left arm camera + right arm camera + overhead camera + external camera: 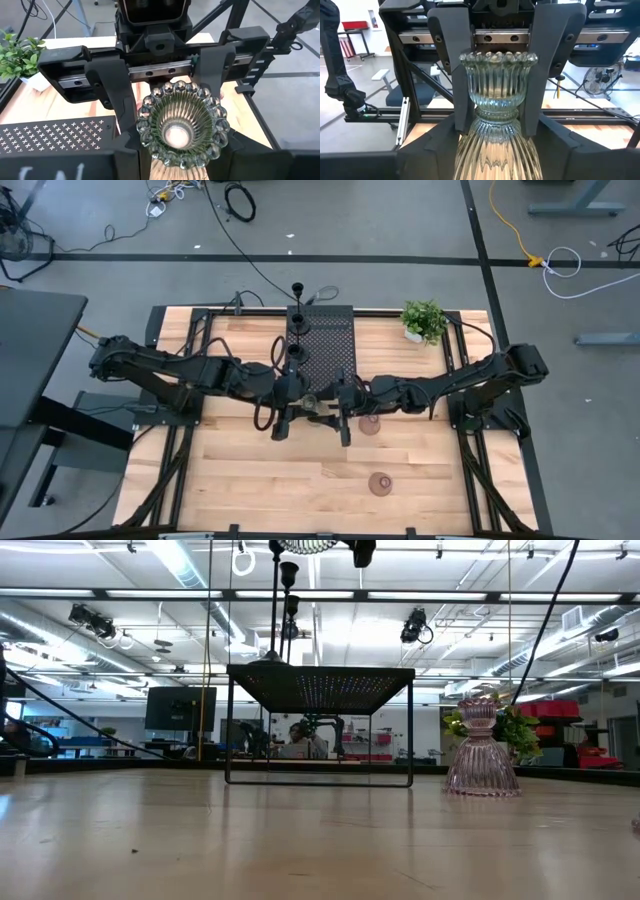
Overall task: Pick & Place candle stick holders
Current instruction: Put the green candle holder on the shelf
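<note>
A clear, olive-tinted ribbed glass holder [315,403] is held in my left gripper over the table's middle. It also shows at the low view's top edge [305,545], high above the tabletop. My left gripper [300,405] and my right gripper [332,408] face each other, the left shut on it, the right still part open around it. Two reddish-brown holders [370,423] [380,483] stand on the table on their flared bases; one of them shows in the low view [482,745]. Black thin-stemmed holders [297,290] [295,355] stand on the perforated block [325,340]. My left gripper has the holder's cup [470,85] between its two fingers [452,65], one on each side, and looks into the cup's mouth [175,135]. The holder is clear of the table. My right gripper has the holder's flared lower body [465,145] between its two fingers, one on each side, at the end away from the cup. The pads' exact touch is hidden by the glass.
The black perforated block stands on thin legs at the table's far middle [320,690]. A small green potted plant [424,320] stands at the far right. Bare wood lies along the near edge [300,490].
</note>
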You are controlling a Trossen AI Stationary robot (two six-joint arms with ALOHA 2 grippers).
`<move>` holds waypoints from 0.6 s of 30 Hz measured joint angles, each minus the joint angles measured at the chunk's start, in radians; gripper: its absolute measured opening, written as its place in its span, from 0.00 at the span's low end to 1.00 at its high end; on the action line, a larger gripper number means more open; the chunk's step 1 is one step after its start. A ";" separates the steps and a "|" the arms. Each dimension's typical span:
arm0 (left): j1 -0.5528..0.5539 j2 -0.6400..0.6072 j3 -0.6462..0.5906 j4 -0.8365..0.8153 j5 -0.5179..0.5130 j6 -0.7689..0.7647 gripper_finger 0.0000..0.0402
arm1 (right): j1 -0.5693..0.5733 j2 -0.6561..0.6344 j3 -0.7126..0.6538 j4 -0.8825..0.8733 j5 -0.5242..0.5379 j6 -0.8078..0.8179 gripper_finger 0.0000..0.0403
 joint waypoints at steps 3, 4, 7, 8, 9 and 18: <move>-0.001 0.000 0.000 0.002 -0.008 0.003 0.32 | 0.000 0.000 0.000 -0.003 -0.006 0.000 0.50; -0.001 0.000 0.000 0.004 -0.008 0.003 0.32 | 0.000 -0.001 0.000 -0.006 -0.007 0.000 0.50; -0.001 0.000 -0.001 0.008 -0.009 0.003 0.32 | 0.000 -0.001 0.000 -0.013 -0.008 0.000 0.49; -0.001 0.000 -0.002 0.012 -0.009 0.002 0.33 | 0.000 -0.001 0.000 -0.015 -0.008 0.000 0.49; -0.001 0.000 -0.002 0.017 -0.009 0.003 0.34 | 0.000 -0.002 0.000 -0.015 -0.008 0.000 0.49; -0.002 0.000 -0.002 0.084 -0.015 0.018 0.35 | 0.001 -0.003 0.000 -0.026 -0.011 -0.016 0.43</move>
